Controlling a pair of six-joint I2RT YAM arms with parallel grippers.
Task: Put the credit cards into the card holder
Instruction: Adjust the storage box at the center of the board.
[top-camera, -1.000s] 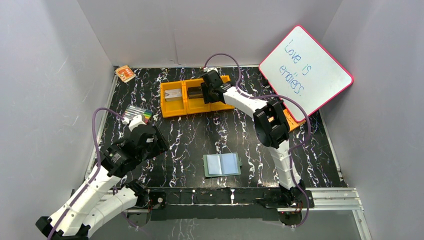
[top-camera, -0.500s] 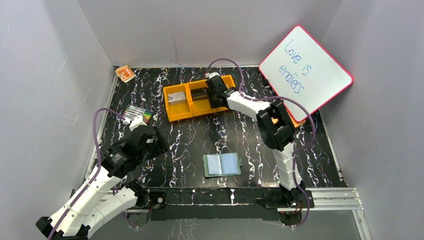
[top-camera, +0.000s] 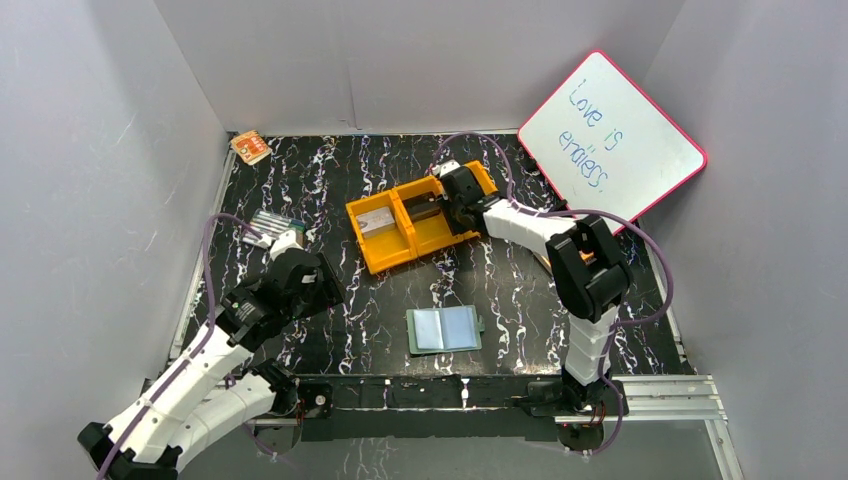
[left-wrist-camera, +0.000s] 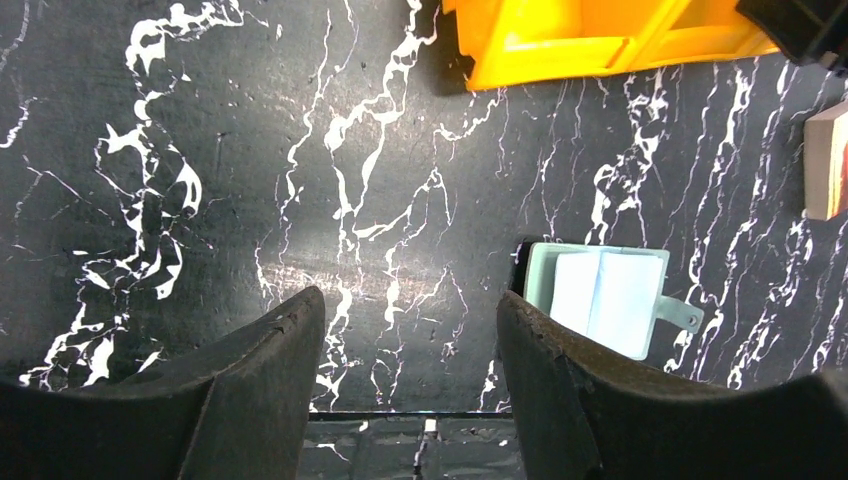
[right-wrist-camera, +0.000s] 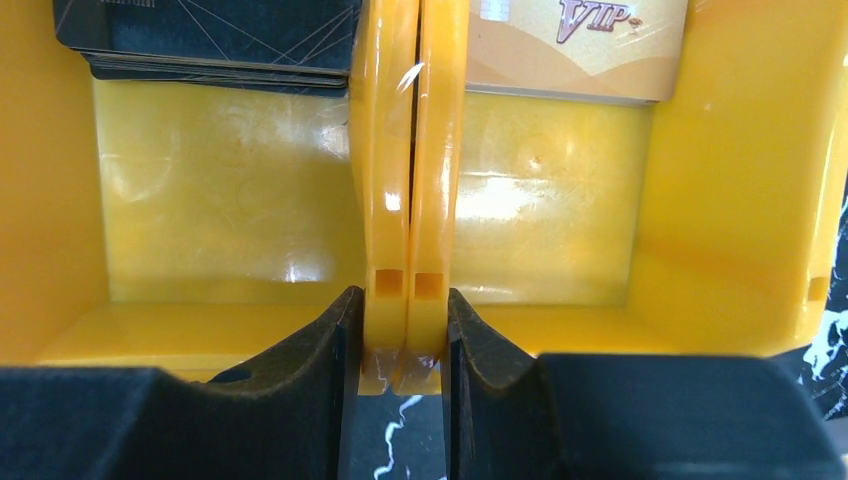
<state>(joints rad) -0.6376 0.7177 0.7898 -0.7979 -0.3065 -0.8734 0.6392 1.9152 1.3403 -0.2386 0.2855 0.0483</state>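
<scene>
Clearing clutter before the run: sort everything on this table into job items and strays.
Job: silver-grey plastic card; black plastic cards; tan plastic card; grey-green folding card holder; orange plastic tray holding the cards.
Strays: pink-framed whiteboard; orange patterned packet; set of coloured markers.

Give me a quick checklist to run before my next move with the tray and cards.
1. Grip of the right end effector on the orange tray: ok, clamped on the divider wall between two compartments.
2. Is the left end effector free: ok, open and empty above the table.
3. Is the card holder ready: ok, lying open with pockets up, apart from the tray.
4. Cards in the tray: ok, black cards and tan VIP card on either side of the divider, silver card in the end compartment.
5. Cards in the holder: not ok, none visible.
6. Tray lifted or resting: cannot tell.
</scene>
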